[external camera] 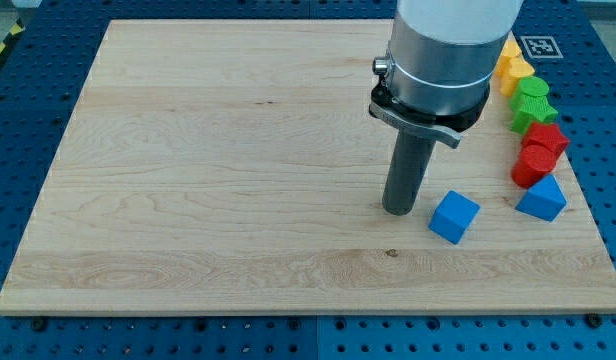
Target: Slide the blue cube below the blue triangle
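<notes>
The blue cube (454, 216) lies on the wooden board near the view's lower right. The blue triangle (542, 199) lies to its right and slightly higher, near the board's right edge. My tip (398, 209) rests on the board just left of the blue cube, a small gap apart from it. The rod rises into the arm's grey cylinder (438, 60) above.
A column of blocks runs along the board's right edge above the blue triangle: two red blocks (538, 152), two green blocks (533, 102), and yellow and orange blocks (513, 62). The wooden board (238, 170) lies on a blue perforated table.
</notes>
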`<state>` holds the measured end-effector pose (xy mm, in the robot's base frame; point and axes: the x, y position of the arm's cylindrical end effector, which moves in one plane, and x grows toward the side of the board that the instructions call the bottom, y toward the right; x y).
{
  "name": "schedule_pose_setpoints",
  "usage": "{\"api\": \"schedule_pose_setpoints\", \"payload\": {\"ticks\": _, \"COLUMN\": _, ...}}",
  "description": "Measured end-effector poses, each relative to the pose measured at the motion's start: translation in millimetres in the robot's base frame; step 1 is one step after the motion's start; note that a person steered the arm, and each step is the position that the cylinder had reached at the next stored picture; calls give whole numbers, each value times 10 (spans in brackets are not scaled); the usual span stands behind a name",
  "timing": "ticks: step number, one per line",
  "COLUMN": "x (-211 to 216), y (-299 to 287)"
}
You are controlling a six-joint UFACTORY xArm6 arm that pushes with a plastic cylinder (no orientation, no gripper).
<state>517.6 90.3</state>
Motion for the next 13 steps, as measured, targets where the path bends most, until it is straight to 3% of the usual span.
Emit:
{"api": "schedule_pose_setpoints", "payload": {"ticks": 4, "x": 229, "y": 379}}
{"api": "schedule_pose_setpoints", "payload": {"ticks": 8, "x": 527, "y": 1201}}
{"api": "schedule_pose_setpoints", "payload": {"ticks": 10, "x": 941, "y": 1264}}
{"api": "schedule_pose_setpoints", "payload": {"ticks": 13, "x": 817, "y": 1611}}
